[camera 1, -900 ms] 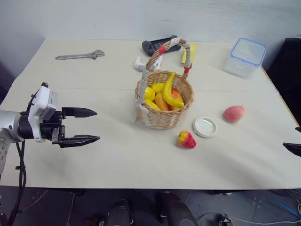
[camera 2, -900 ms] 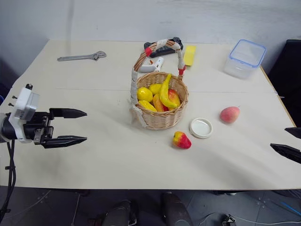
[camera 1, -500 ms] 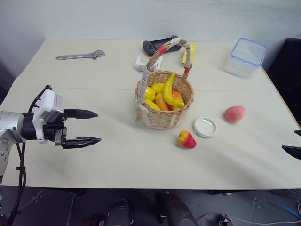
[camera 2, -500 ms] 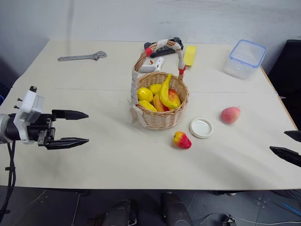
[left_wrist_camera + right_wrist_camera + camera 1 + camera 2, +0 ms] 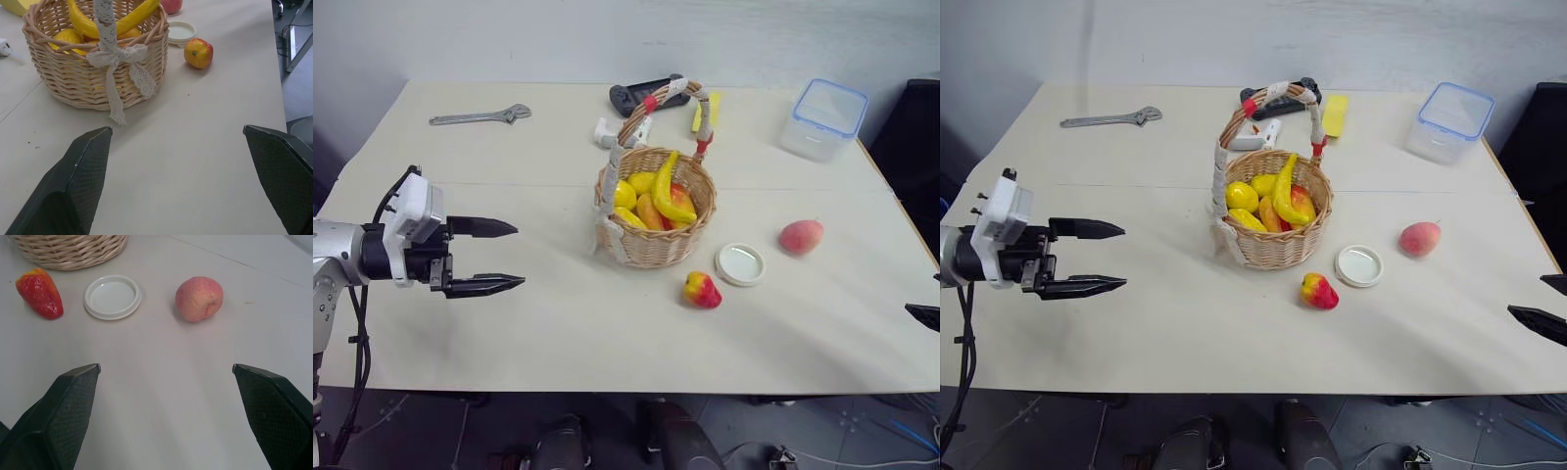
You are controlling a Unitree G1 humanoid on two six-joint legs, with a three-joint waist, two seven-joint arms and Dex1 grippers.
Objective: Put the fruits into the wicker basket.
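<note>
Here a round white lid (image 5: pixel 740 263) lies between the red-and-yellow apple (image 5: pixel 702 290) and the pink peach (image 5: pixel 800 236), at the wicker basket's (image 5: pixel 656 245) four o'clock. Both fruits rest on the table (image 5: pixel 509 323). The left gripper (image 5: pixel 499 257) and right gripper (image 5: pixel 166 377) stand spread, empty.

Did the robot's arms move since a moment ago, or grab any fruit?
The left gripper shifted a little, open and empty. The right gripper slid slightly toward the table's right edge, open too. Nothing was grabbed. The apple, the peach, the white lid and the wicker basket stayed put.
</note>
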